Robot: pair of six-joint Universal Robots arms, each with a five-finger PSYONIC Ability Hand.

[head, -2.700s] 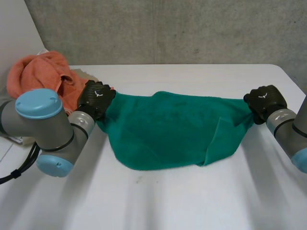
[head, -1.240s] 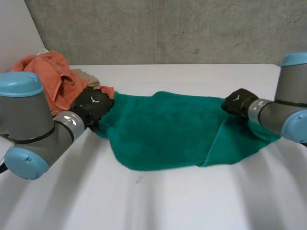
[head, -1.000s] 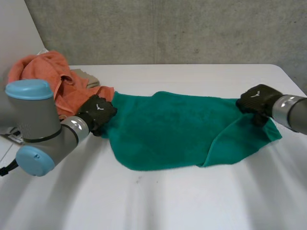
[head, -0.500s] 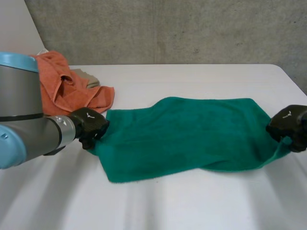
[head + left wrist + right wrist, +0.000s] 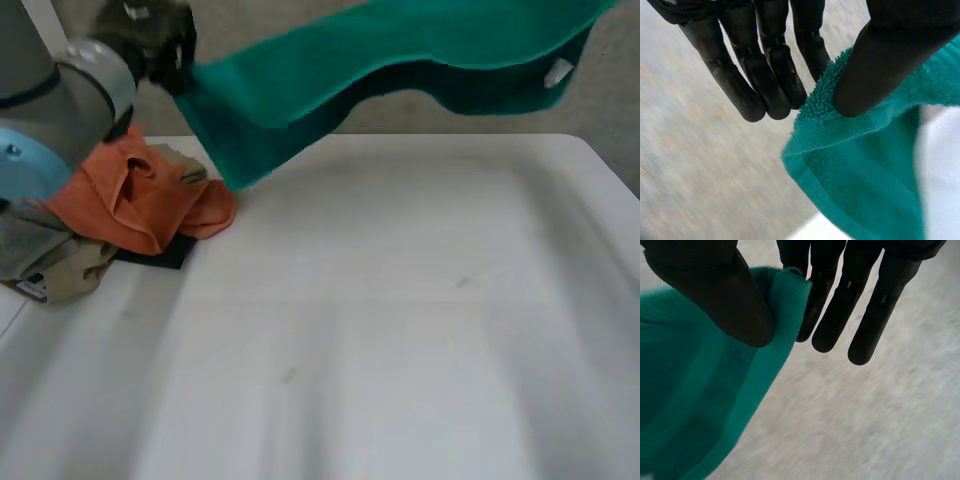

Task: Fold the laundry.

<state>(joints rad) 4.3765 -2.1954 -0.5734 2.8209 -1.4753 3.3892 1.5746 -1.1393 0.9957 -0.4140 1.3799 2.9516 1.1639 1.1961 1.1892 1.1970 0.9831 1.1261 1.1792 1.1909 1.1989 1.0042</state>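
Note:
A green towel (image 5: 400, 55) hangs stretched in the air above the white table (image 5: 400, 330), sagging in the middle with a small white label on its far layer. My left hand (image 5: 150, 35) holds its left corner high up. In the left wrist view the thumb (image 5: 880, 60) pinches the towel's corner (image 5: 840, 135) against the straight fingers (image 5: 765, 75). In the right wrist view my right hand's thumb (image 5: 725, 295) pinches the other corner of the towel (image 5: 700, 405) against its fingers (image 5: 835, 310).
A pile of laundry sits at the table's left edge: an orange towel (image 5: 140, 195) on top, a beige cloth (image 5: 50, 265) and a dark item (image 5: 155, 255) under it. A grey concrete wall (image 5: 420, 115) stands behind the table.
Both hands have lifted the green towel off the table and high into the air, stretched between them. Half a second ago it lay flat on the table.

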